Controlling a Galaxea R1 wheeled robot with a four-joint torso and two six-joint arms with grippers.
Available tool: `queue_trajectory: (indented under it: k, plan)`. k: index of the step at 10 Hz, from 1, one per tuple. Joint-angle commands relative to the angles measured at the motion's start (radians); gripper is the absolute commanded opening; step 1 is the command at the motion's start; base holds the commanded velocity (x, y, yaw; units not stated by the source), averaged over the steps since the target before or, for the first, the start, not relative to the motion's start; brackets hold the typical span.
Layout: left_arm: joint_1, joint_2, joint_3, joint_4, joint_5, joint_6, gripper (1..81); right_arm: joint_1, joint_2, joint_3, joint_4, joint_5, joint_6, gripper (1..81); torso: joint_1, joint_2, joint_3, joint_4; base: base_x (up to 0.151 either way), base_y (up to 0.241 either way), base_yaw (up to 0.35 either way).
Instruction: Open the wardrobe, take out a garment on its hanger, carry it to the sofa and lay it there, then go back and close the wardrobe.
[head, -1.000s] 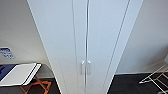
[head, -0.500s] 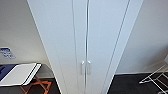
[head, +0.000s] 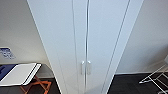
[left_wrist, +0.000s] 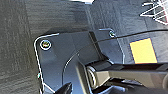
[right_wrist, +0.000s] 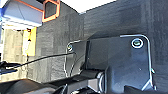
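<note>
Head view: closed wardrobe (head: 85, 45) ahead.

We count one wardrobe (head: 85, 42), with two closed doors and two small vertical handles (head: 85, 67) set side by side at the seam. On the dark floor (head: 130, 85) we see one folding stand with orange legs (head: 35, 85) beside the wardrobe, and one white wire rack (head: 156, 77) on its other side.
</note>
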Motion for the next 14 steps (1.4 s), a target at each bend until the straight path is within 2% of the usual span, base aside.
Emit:
queue_trajectory:
  k: [1,4,5,6,7,9,10,11,12,14]
  plan:
    - [-0.232,-0.203,0.237,-0.003,0.088,0.001,81.1,0.278,-0.169,0.283,-0.002,-0.047,-0.004,81.1,0.000,0.000,0.000,0.000,0.000,0.000,0.000]
    - [-0.397,-0.297,0.374,0.012,0.091,0.001,81.1,0.481,-0.192,0.358,0.010,-0.055,0.005,81.1,0.000,0.000,-0.001,0.000,0.000,0.000,0.000]
    - [-0.457,-0.322,0.400,0.003,0.115,0.001,81.1,0.547,-0.195,0.378,0.012,-0.059,0.021,81.1,0.001,0.001,-0.001,0.000,0.000,0.000,0.000]
    - [-0.548,-0.337,0.418,-0.006,0.184,0.000,81.1,0.622,-0.192,0.398,0.010,-0.064,0.047,81.1,0.001,0.001,-0.001,0.000,0.000,0.000,0.000]
    - [-0.626,-0.339,0.421,-0.012,0.219,-0.002,81.1,0.691,-0.187,0.406,0.012,-0.072,0.062,81.1,0.001,0.001,-0.001,0.000,0.000,0.000,0.000]
    - [-0.773,-0.336,0.423,-0.029,0.291,-0.006,81.1,0.817,-0.144,0.383,0.009,-0.140,0.122,81.1,0.002,0.002,-0.002,0.000,0.000,0.000,0.000]
    - [-0.830,-0.323,0.418,-0.031,0.302,-0.008,81.1,0.860,-0.123,0.361,0.009,-0.147,0.130,81.1,0.002,0.002,-0.002,0.000,0.000,0.000,0.000]
    - [-0.898,-0.303,0.412,-0.040,0.315,-0.008,81.1,0.906,-0.091,0.332,0.010,-0.151,0.143,81.1,0.003,0.002,-0.003,0.000,0.000,0.000,0.000]
    - [-0.962,-0.273,0.401,-0.058,0.377,-0.010,81.1,0.952,-0.042,0.294,0.010,-0.162,0.156,81.1,0.003,0.003,-0.003,0.000,0.000,0.000,0.000]
    - [-1.042,-0.227,0.392,-0.078,0.405,-0.010,81.1,1.002,0.055,0.206,0.007,-0.217,0.185,81.1,0.003,0.003,-0.004,0.000,0.000,0.000,0.000]
